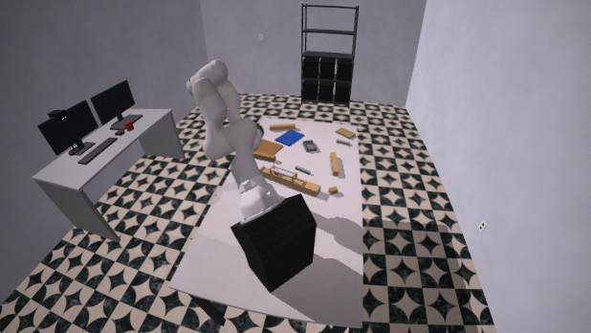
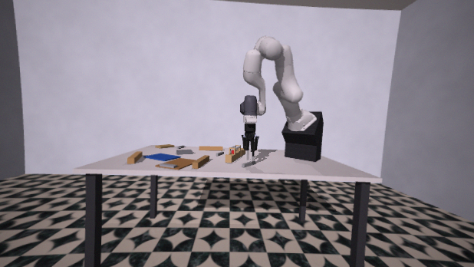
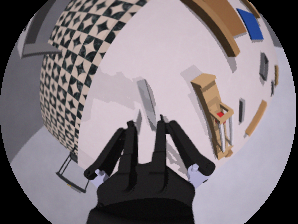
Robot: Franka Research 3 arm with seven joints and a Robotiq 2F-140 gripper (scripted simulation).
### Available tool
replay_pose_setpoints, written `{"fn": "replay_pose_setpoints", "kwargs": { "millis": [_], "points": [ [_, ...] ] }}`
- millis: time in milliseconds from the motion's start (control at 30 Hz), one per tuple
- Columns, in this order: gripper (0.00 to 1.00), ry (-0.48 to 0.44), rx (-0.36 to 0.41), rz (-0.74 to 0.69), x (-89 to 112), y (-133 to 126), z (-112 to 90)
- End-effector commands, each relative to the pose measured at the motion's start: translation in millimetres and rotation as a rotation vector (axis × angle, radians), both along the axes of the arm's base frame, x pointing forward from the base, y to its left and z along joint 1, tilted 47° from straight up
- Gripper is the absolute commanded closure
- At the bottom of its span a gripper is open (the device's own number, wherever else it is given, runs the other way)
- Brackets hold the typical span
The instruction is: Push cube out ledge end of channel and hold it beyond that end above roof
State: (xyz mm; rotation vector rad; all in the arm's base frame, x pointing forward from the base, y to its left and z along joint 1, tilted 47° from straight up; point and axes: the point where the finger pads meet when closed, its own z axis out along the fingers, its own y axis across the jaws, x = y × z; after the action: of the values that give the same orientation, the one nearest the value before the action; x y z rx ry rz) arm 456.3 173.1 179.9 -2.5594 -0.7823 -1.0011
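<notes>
A long wooden channel [image 1: 288,182] lies on the table, with a small red cube [image 1: 273,170] inside it near one end. The channel [image 2: 235,154] and cube [image 2: 232,152] also show in the exterior view, and in the wrist view as channel [image 3: 216,110] and cube [image 3: 220,115]. My gripper [image 2: 250,147] points straight down beside the channel, a little above a grey stick [image 2: 248,163] lying flat on the table. In the wrist view the fingers stand narrowly apart with nothing between them, and the stick [image 3: 147,99] lies just ahead. My arm hides the gripper in the top view.
Several wooden blocks, a blue sheet [image 1: 289,138], a grey device [image 1: 310,145] and another short grey stick [image 1: 303,169] lie beyond the channel. The black robot pedestal [image 1: 274,239] stands at the near end of the table. The table edge is close to the gripper's side.
</notes>
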Motion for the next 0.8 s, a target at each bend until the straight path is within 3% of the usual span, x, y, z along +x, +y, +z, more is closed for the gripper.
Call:
{"fn": "replay_pose_setpoints", "kwargs": {
  "millis": [0, 767],
  "points": [
    [0.77, -0.088, -0.029, 0.05, 4, 1, 0],
    [0.77, -0.088, -0.029, 0.05, 18, 12, -17]
  ]
}}
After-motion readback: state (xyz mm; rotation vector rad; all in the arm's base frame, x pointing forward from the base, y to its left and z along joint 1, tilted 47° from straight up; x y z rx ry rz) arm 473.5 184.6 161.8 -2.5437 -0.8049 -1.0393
